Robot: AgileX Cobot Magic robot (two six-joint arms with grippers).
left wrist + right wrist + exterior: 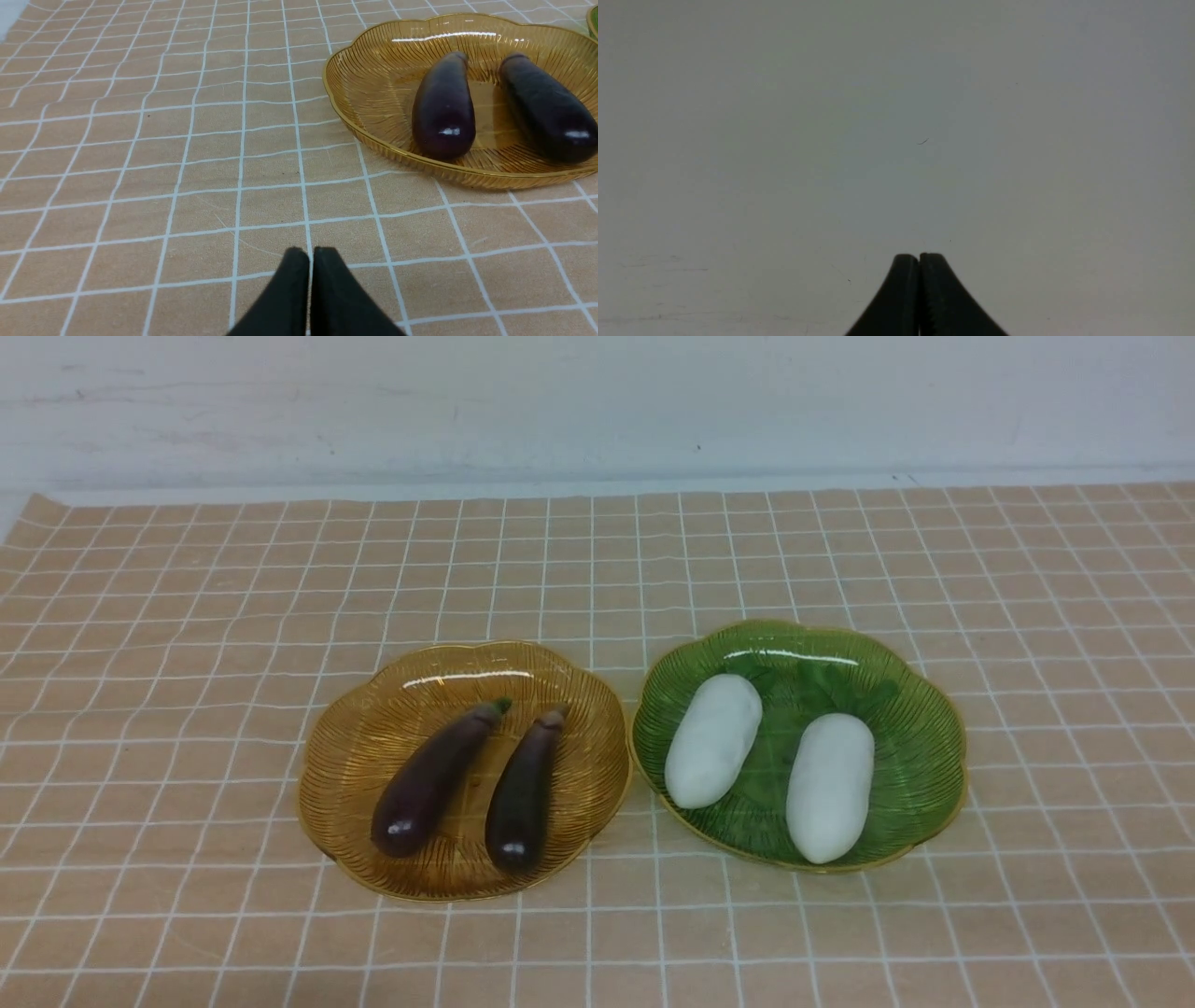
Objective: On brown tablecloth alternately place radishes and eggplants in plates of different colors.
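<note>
Pale wall (597, 401) behind, brown tablecloth (187, 663) covering surface nearly edge to edge, slightly wrinkled. Amber plate (355, 747) left of centre toward near edge, green plate (924, 728) just beside it on right, rims almost touching. Left eggplant (431, 777) and right eggplant (526, 787) side by side in amber plate, stems pointing to far edge. Left radish (714, 739) and right radish (830, 787) in green plate, leafy tops hard to tell from green glass. Sorted one kind per colour, so task looks finished, judging from layout. No arms in front view, probably pulled back clear of plates. Left claw (310, 261) closed, empty, hanging low over bare cloth toward near-left corner, amber plate well off. Right claw (919, 266) closed, empty, facing plain grey surface (896, 116); location unclear from that view. Left wrist view adds close look at eggplants, sliver of green rim only; radishes visible in front view alone. Right wrist view shows no task items.
</note>
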